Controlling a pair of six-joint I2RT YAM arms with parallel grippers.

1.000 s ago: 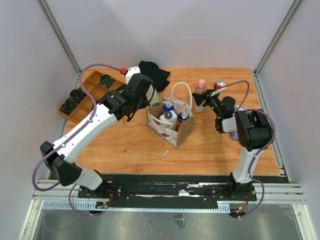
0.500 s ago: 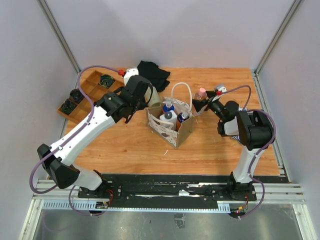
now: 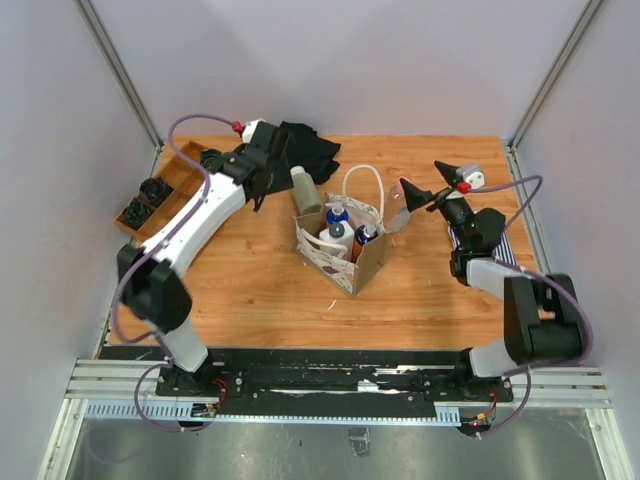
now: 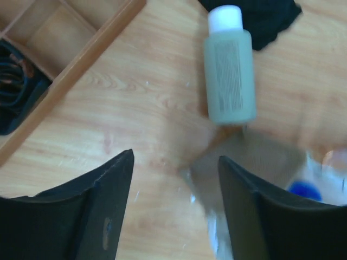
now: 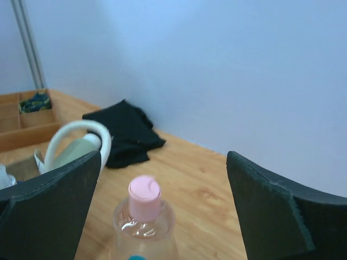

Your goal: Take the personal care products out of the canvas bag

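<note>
Your left gripper [image 3: 262, 168] hangs over the far left of the table [image 3: 260, 290] with its fingers spread wide and nothing between them. Just past it, the olive bottle [image 4: 229, 76] lies flat on the wood, outside the bag [image 3: 332, 264]. Its pale cap points at the black cloth [image 4: 255, 16], and the tray [image 4: 81, 46] sits off to the side.

The bag stands upright at mid-table with one white handle [image 3: 362, 190] arched up. You can see three bottles inside it: a white one [image 3: 334, 240], a blue-capped one [image 3: 338, 212] and an orange-brown one [image 3: 365, 238].

Your right gripper [image 5: 162, 162] is raised to the right of the bag. Its fingers are spread too, and they grip nothing. In your right wrist view, the pink-capped bottle [image 5: 144, 216] stands upright on the table, below and between the fingers and touching neither. From the top view, you cannot make that bottle out clearly behind the gripper.
</note>
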